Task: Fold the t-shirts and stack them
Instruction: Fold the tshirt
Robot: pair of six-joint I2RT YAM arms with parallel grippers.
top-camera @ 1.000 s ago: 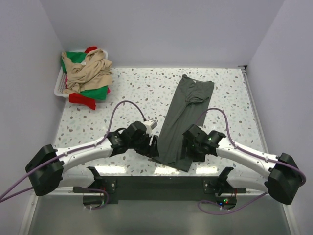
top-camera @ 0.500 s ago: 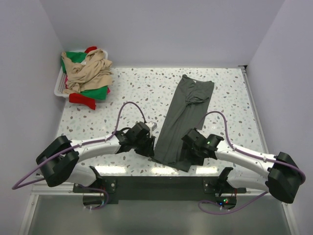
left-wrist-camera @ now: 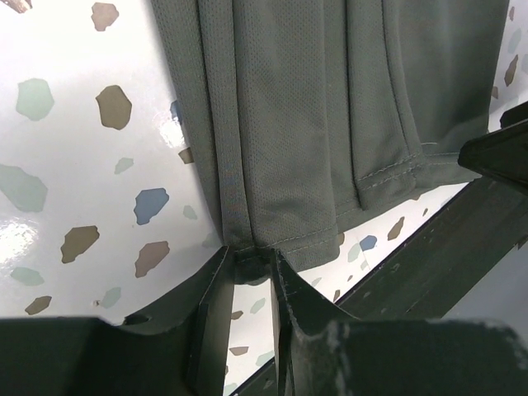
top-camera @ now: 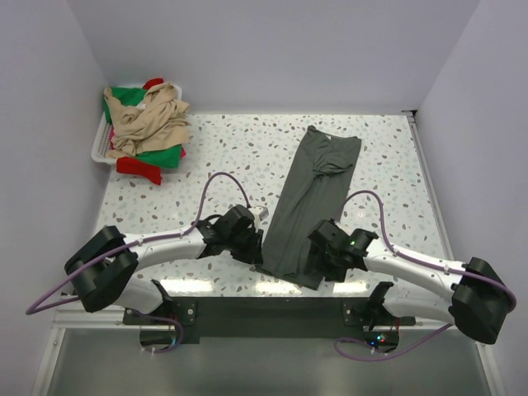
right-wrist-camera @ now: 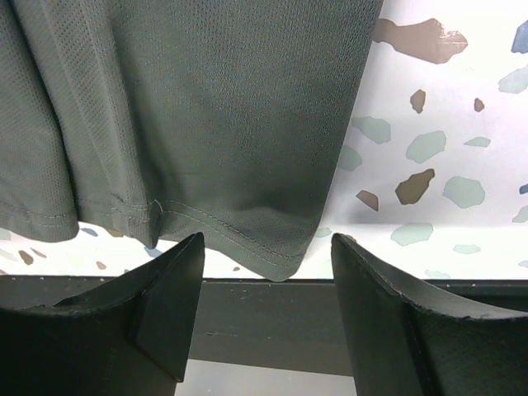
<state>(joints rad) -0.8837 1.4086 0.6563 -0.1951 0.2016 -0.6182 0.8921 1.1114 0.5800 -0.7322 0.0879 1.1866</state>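
Since the dark grey t-shirt [top-camera: 318,194] is thin, limp knit that will sag and probably slide on the glossy table [top-camera: 231,148], you should take it by the hem corners, not mid-panel. It lies as a long folded strip between the arms, with the hem near and the collar far. Your left gripper [left-wrist-camera: 250,257] is drawn narrow, a nub of the left hem corner pinched between its fingers. Your right gripper [right-wrist-camera: 266,243] stands wide at the right corner, gripping nothing (so only one corner is secured). Far left, the white basket [top-camera: 97,147] holds a heap of shirts: the beige shirt [top-camera: 148,120], the green shirt [top-camera: 169,157] and the red shirt [top-camera: 140,169], which spills past the near rim.
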